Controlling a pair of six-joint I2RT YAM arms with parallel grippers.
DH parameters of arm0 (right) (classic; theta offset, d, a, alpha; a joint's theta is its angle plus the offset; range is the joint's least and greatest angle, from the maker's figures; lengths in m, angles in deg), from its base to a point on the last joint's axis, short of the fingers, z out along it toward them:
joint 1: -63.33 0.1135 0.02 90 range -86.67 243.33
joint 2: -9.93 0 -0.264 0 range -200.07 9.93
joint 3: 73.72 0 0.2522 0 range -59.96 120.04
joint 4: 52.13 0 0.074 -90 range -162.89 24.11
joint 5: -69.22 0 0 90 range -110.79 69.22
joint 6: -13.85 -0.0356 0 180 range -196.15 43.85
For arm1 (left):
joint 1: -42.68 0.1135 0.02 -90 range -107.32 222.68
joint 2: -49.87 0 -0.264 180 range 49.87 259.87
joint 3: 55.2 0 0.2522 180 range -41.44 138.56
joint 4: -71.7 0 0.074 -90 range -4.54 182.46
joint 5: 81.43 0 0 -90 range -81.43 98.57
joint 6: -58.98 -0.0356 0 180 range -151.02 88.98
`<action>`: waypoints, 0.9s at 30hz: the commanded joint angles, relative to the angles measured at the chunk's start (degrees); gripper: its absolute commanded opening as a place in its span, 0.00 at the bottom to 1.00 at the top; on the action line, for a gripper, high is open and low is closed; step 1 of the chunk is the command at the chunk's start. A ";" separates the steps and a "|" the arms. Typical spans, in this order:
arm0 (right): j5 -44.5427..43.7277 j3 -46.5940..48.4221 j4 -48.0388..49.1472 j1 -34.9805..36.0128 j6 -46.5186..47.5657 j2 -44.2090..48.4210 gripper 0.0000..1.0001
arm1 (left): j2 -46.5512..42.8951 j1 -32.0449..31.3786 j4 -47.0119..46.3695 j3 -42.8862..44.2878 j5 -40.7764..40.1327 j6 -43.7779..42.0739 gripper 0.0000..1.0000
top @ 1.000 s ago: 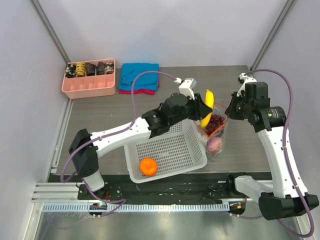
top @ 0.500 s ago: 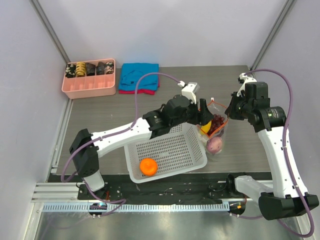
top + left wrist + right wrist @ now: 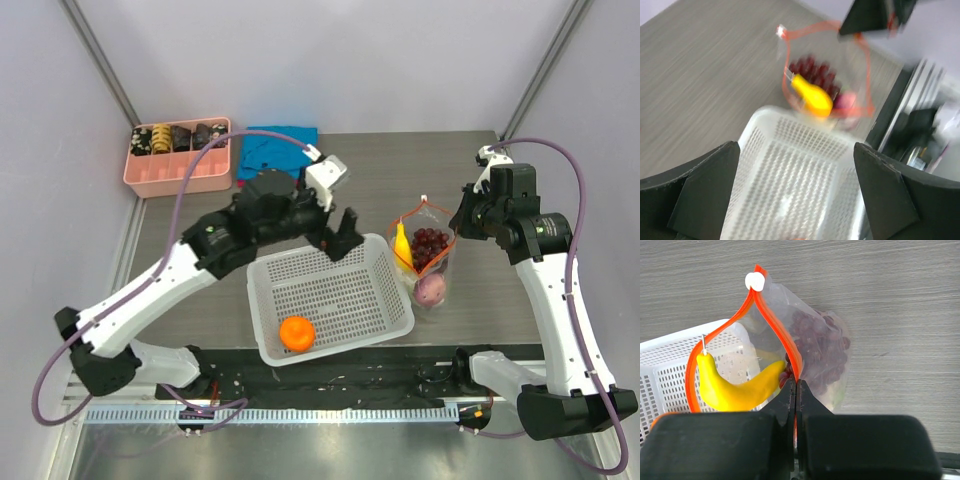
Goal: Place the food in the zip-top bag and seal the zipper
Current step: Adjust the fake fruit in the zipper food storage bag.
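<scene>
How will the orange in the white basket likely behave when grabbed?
The orange looks round and smooth, so it may roll on the flat mesh of the basket if nudged. It lies close to the near wall, which could stop it. Small beside the basket, so probably light.

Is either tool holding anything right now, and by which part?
The right tool pinches the zip-top bag by its orange-red zipper at the mouth edge. The left tool is open, holding nothing.

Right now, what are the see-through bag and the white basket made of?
The bag looks like thin clear plastic: shiny, crinkled, grapes showing through. The basket looks like hard white plastic, moulded with rows of little holes.
</scene>
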 commanded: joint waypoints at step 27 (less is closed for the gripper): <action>1.67 0.87 4.43 0.15 -1.12 2.02 0.01 | 22.21 -1.95 8.12 18.61 1.66 25.86 0.47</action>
